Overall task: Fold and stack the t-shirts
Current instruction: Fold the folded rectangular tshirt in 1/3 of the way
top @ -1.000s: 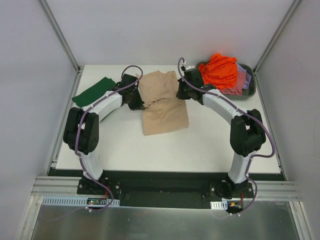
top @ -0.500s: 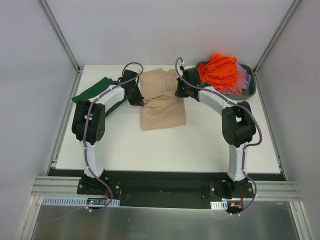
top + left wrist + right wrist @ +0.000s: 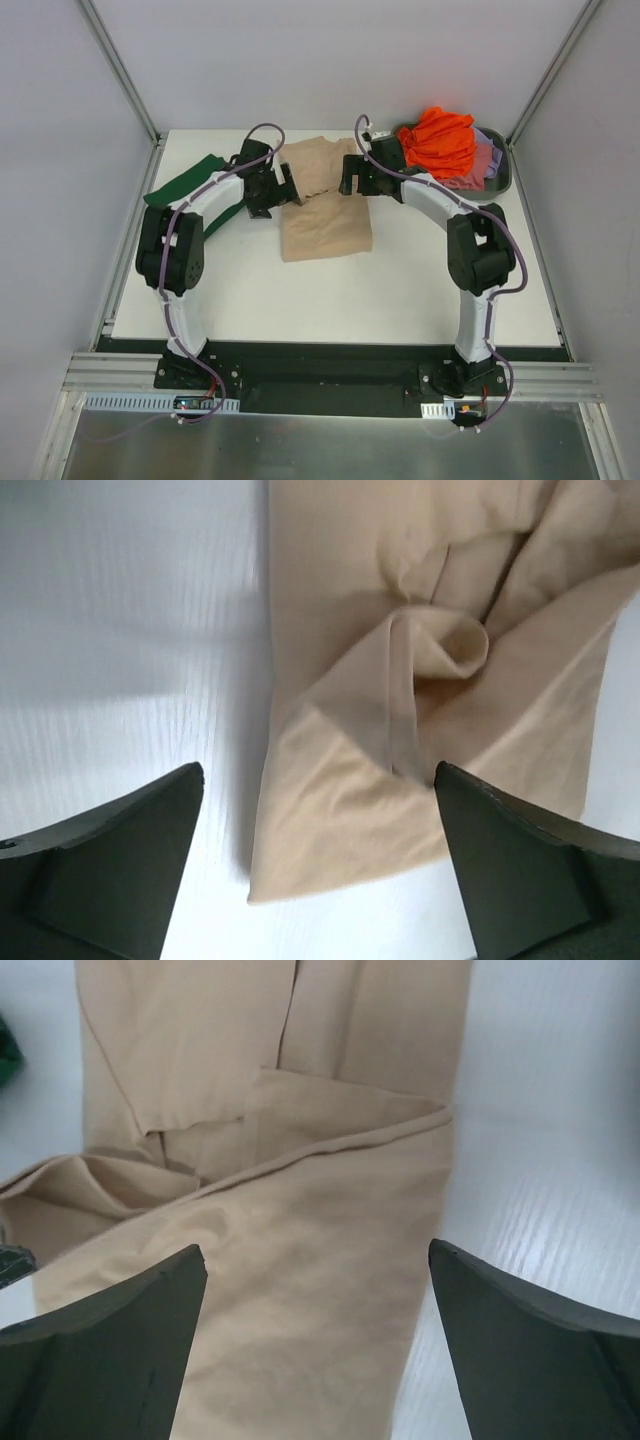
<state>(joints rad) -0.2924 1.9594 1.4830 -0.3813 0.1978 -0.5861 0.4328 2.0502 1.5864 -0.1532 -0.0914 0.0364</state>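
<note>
Two sets of jaws, closed on the side edges of the beige t-shirt [image 3: 325, 225] a second ago, now stand wide apart. Both wrist views show dark fingers at the lower corners of the frame with only cloth and bench [image 3: 400, 290] between them. The left jaws hang over the garment's left edge and the right jaws over its right edge, each about halfway along its length. Nothing is held.

**Meaning of the change.** The release probably ends one fold. The shirt now lies about as wide as before, set slightly higher in the overhead frame. The fold is untidy: the left wrist view shows a loose rolled pucker [image 3: 440, 645] near the crease, and the right wrist view shows overlapping layers with a slanted hem. A further crosswise fold, then stacking, appears to remain.

**Orientation.** In the overhead view the shirt lies at the upper centre of the bench. Its long axis runs from the top of the frame toward the bottom, leaning slightly, and the broader end is lowest.

**Other garments.** A dark green t-shirt [image 3: 180, 186] lies flat at the upper left, partly under the left arm [image 3: 215, 200]. An orange t-shirt [image 3: 440, 140] is heaped in the grey tub [image 3: 503, 170] at the upper right.
</note>
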